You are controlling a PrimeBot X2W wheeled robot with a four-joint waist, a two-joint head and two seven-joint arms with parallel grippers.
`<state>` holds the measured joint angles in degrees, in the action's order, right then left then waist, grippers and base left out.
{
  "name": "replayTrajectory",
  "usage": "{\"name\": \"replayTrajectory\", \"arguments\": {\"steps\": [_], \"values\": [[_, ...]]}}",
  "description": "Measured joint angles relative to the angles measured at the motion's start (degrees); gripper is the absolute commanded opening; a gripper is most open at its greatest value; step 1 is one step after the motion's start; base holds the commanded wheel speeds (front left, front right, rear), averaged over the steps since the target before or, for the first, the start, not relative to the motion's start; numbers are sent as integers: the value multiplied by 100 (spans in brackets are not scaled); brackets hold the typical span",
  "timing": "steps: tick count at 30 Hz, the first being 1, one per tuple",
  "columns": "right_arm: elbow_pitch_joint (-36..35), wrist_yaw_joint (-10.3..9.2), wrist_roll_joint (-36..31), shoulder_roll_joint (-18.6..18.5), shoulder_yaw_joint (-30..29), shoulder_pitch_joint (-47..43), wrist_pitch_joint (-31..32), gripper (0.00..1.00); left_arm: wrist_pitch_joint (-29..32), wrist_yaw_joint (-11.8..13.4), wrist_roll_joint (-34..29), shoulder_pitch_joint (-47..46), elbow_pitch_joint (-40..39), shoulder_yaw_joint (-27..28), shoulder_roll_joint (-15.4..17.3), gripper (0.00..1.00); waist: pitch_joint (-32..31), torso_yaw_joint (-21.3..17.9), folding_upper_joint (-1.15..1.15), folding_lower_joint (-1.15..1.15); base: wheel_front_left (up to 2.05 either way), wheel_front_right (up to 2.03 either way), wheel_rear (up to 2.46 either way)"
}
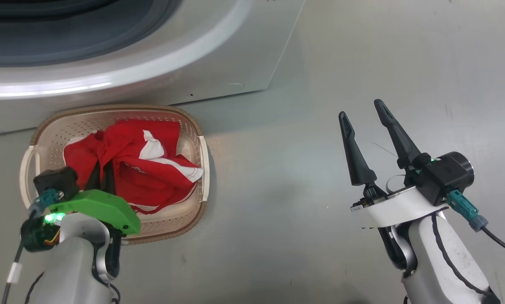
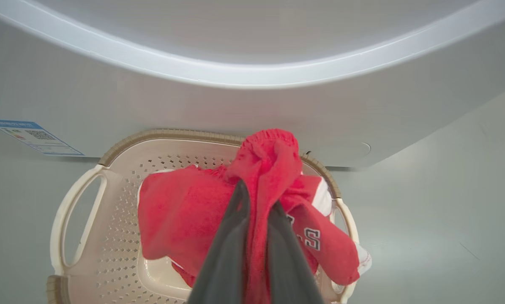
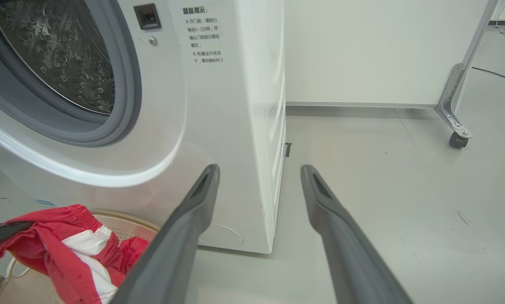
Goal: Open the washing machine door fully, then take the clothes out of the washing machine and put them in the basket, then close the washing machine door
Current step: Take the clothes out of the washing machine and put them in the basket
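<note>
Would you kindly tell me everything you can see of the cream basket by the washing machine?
The basket is a cream, rounded-rectangular tub, plastic by its look, with perforated walls, a brown woven-look rim and a loop handle on each short side. It stands upright on the grey floor, close before the washing machine's white front. Red clothes with white trim lie heaped in it, and the left gripper, shut on that fabric, hangs above it.

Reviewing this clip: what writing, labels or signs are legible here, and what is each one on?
"温馨提示:" heads the notice on the washing machine; its smaller lines are too fine to read.
"S" on the clothes; letters beside it hidden by folds.
Blue sticker: print too small to read.
</note>
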<state>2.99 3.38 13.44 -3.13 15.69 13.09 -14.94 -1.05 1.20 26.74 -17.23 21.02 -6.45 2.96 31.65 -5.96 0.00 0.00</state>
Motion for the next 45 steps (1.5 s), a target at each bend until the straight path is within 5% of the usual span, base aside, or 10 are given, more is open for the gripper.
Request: {"name": "replayTrajectory", "arguments": {"steps": [13, 15, 19, 22, 45], "values": [[-22, 8, 21, 1, 58, 346, 0, 100, 334, -59, 101, -965, 1394, 101, 32, 0, 671, -207, 0, 0, 0, 0, 0], [-16, 7, 59, 0, 63, 360, 0, 100, 359, -102, 151, -1101, 1656, 101, 27, 7, 726, -249, 0, 0, 0, 0, 0], [-14, 7, 67, 1, 71, 413, 0, 100, 383, -121, 202, -1272, 1944, 111, 30, 47, 753, -273, 0, 0, 0, 0, 0], [1, 4, 93, 1, 81, 414, 0, 100, 335, -153, 247, -1369, 2120, 189, 25, 100, 751, -277, 0, 0, 0, 0, 0], [328, 2, 102, 1, -4, 404, 0, 100, -1213, -354, 163, -1447, 2708, 235, -4, 100, 83, -104, 0, 0, 0, 0, 0]]}}
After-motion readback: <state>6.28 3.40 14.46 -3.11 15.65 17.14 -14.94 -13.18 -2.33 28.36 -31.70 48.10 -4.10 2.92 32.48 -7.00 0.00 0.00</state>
